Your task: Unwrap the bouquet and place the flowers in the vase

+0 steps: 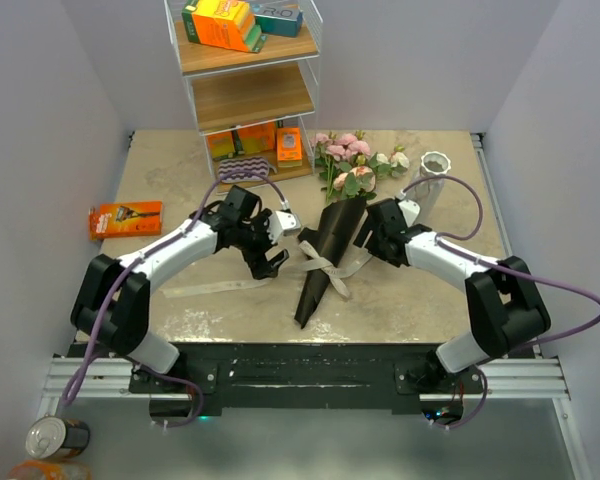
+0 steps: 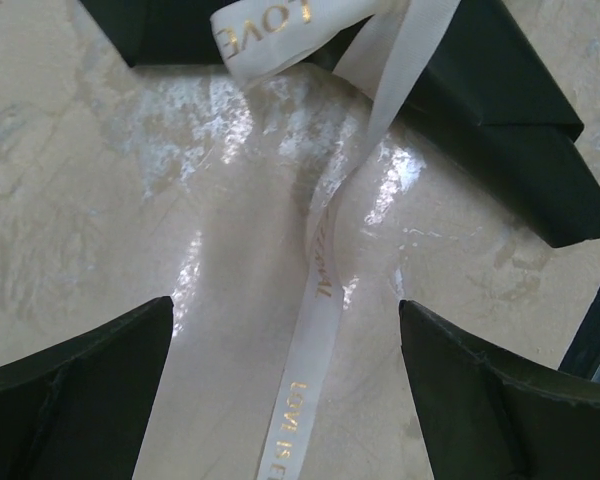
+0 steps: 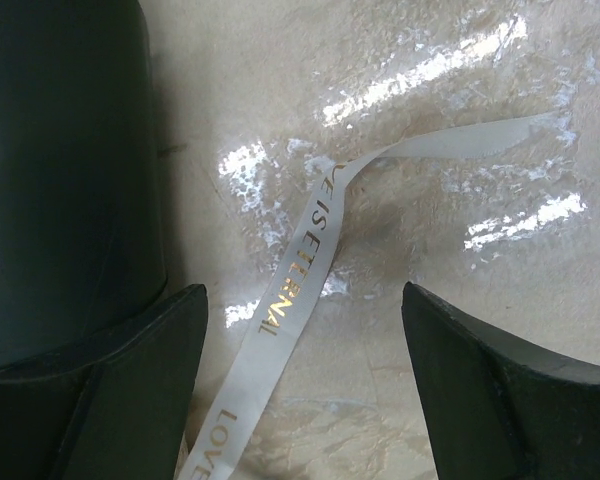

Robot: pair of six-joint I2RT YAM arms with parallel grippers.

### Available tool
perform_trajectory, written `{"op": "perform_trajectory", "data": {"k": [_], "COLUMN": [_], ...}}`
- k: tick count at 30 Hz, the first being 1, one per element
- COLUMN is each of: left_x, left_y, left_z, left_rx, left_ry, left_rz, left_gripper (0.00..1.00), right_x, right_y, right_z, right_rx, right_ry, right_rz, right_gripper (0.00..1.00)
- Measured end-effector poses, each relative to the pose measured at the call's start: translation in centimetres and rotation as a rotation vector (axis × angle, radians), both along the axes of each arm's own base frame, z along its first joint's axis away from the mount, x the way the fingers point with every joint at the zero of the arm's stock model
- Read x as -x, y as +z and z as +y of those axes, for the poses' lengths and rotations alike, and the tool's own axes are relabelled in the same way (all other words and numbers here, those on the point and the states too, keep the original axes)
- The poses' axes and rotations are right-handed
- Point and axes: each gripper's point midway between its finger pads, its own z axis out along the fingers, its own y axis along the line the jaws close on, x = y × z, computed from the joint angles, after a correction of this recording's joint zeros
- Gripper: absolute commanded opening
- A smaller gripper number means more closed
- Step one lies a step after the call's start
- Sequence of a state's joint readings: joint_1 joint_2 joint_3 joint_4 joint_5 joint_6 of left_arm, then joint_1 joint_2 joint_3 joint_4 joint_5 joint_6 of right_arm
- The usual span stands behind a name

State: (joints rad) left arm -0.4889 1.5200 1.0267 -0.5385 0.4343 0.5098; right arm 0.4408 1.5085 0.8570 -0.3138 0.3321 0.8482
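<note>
The bouquet (image 1: 330, 245) lies on the table, its black paper cone (image 1: 325, 260) pointing toward the near edge. Its flowers (image 1: 355, 165), pink and cream roses, spill out at the far end. A pale ribbon (image 1: 320, 265) printed in gold is tied round the cone in a bow. The whitish vase (image 1: 433, 165) stands upright right of the flowers. My left gripper (image 1: 278, 243) is open just left of the cone, and a ribbon tail (image 2: 315, 340) lies on the table between its fingers (image 2: 90, 390). My right gripper (image 1: 365, 235) is open over another ribbon tail (image 3: 280, 300), with the cone (image 3: 60, 150) against its left finger (image 3: 110, 390).
A wire shelf rack (image 1: 245, 95) holding orange and green boxes stands at the back centre. An orange box (image 1: 125, 218) lies on the table at the left. A long ribbon tail (image 1: 210, 288) trails left under my left arm. A tin can (image 1: 55, 435) sits below the table's near left corner.
</note>
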Motion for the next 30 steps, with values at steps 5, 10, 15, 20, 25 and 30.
{"op": "perform_trajectory", "data": {"k": [5,10,15,20,25,30], "left_x": [0.6,0.8,0.5,-0.1,-0.5,-0.7], "left_y": [-0.3,-0.6,-2.3,-3.0,-3.1,-3.4], "left_z": [-2.2,-4.0,-4.5,-4.0,-4.0,-3.9], "left_rx": [0.019,0.029,-0.005,-0.046,-0.053,-0.063], "left_ry": [-0.076,-0.134,-0.145,-0.139,-0.142,-0.16], "left_rz": [0.023,0.013,0.012,-0.008,-0.028,-0.038], "left_gripper": [0.99,0.99,0.99,0.98,0.86,0.81], "right_x": [-0.1,-0.5,-1.0,-0.9,-1.0,-1.5], "right_y": [-0.5,-0.3,-0.5,-1.7,-2.7,-2.9], "right_z": [-0.3,-0.5,-0.4,-0.4,-0.6,-0.6], "right_rx": [0.006,0.011,0.003,0.013,0.03,0.027], "right_ry": [-0.028,-0.051,-0.062,-0.066,-0.076,-0.09], "right_rz": [-0.007,-0.029,-0.042,-0.018,-0.005,-0.021], "right_gripper": [0.8,0.79,0.76,0.72,0.57,0.42]}}
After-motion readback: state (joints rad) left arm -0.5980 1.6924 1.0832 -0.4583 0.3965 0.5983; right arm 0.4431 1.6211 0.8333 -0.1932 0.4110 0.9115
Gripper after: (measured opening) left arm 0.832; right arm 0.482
